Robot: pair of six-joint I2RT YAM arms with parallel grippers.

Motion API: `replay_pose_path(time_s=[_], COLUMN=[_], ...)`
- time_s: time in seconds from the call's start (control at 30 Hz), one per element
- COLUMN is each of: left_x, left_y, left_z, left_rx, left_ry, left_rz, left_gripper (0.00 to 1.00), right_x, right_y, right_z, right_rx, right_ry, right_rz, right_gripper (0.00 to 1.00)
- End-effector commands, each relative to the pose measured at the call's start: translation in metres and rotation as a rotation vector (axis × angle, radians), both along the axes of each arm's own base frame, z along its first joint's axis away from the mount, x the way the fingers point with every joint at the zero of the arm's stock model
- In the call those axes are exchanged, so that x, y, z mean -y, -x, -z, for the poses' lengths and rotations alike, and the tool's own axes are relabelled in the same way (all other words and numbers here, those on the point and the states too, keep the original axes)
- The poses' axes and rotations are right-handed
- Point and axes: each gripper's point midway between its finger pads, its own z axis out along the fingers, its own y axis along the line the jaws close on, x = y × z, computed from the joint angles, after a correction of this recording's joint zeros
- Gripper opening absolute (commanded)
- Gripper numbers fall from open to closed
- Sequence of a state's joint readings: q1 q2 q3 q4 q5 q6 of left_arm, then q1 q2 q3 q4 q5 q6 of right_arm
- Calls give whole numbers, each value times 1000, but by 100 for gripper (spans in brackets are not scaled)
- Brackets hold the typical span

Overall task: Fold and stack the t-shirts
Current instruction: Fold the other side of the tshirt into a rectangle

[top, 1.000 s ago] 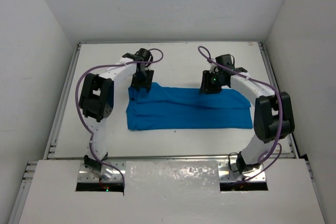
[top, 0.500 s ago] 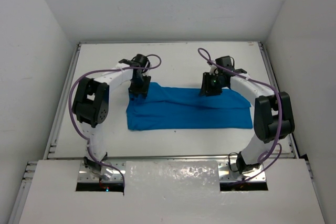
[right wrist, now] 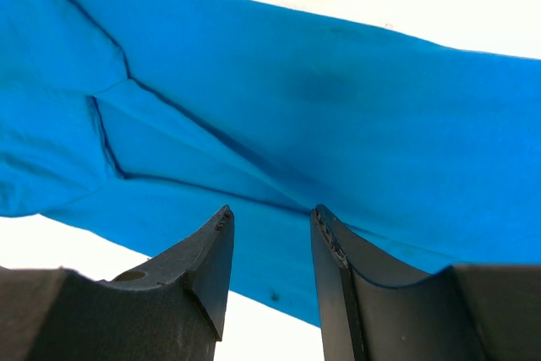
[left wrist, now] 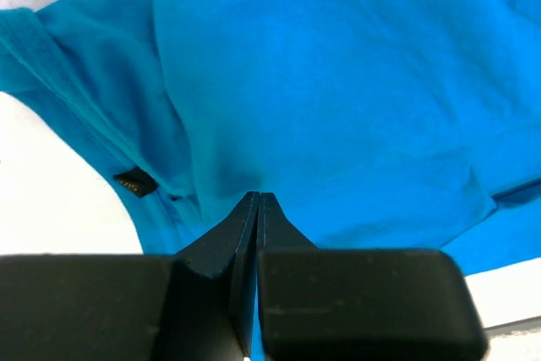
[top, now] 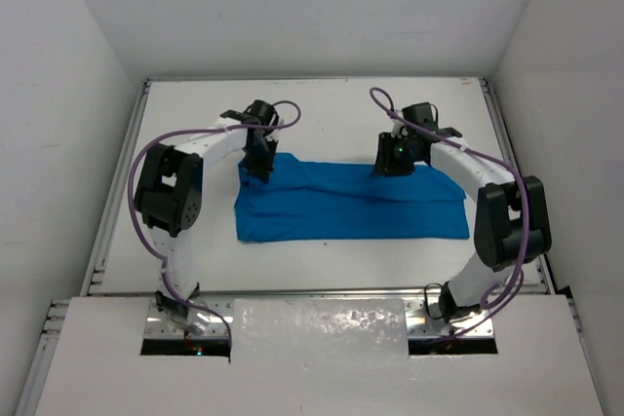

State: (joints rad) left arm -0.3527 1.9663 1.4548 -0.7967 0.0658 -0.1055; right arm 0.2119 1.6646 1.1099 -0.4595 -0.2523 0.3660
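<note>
Top external view: the t-shirt (top: 351, 207) lies as a long band mid-surface (top: 322, 114). It looks soft, light and limp, best pinched at its far corners. The left claw (top: 261, 167) is closed, seemingly empty, near the far-left corner. The right claw (top: 394, 165) gapes over the far edge.

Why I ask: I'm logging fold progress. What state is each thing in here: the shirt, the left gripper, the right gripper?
t-shirt: lying on the table, folded into a long band, creased, not yet a compact fold.
left gripper: shut, holding nothing, over the t-shirt near its far left corner.
right gripper: open, fingers either side of a crease in the cloth, gripping nothing.
</note>
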Motion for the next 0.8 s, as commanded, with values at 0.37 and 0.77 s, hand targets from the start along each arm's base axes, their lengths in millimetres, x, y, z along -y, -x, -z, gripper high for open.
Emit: replay_pose_path(time_s=[0.37, 0.77], left_x=[-15, -8], left_y=[-28, -19], left_z=[-33, 3], left_rx=[136, 43], left_ry=[59, 82], left_rz=[-86, -39], left_gripper=[35, 28], right_x=[2, 3], right_y=[-1, -2], right_z=[-15, -16], right_rx=[40, 47], right_ry=[8, 13], right_rz=[-1, 0], right_gripper=[40, 40])
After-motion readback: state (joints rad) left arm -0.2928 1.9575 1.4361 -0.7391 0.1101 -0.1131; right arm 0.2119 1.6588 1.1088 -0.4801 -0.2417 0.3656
